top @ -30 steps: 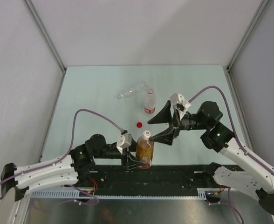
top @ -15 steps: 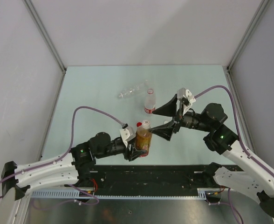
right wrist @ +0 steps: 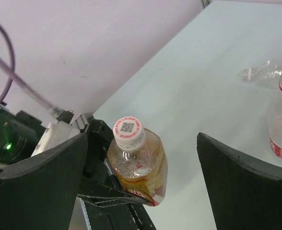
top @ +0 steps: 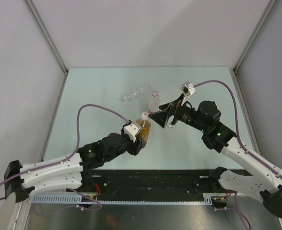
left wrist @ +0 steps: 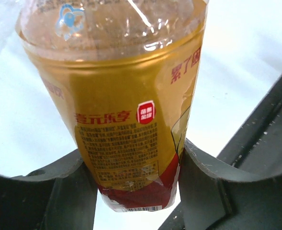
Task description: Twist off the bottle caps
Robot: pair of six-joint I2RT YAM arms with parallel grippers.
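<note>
Amber bottle (top: 144, 129), white cap (right wrist: 128, 131) on, is clamped by the left gripper (left wrist: 134, 188). The right gripper (top: 162, 116) gapes just beside the cap. Beyond, a red-banded bottle (top: 154, 101) stands and a crinkled bottle (top: 135, 92) lies on the pale-green table (top: 93, 100), with grey walls (top: 131, 28) around.

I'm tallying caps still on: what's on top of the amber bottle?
A white cap sits on the amber bottle, a printed code on its top. The neck threads beneath it are covered.

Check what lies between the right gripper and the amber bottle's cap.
Nothing; the right wrist view shows only air between the open right gripper and the cap.
</note>
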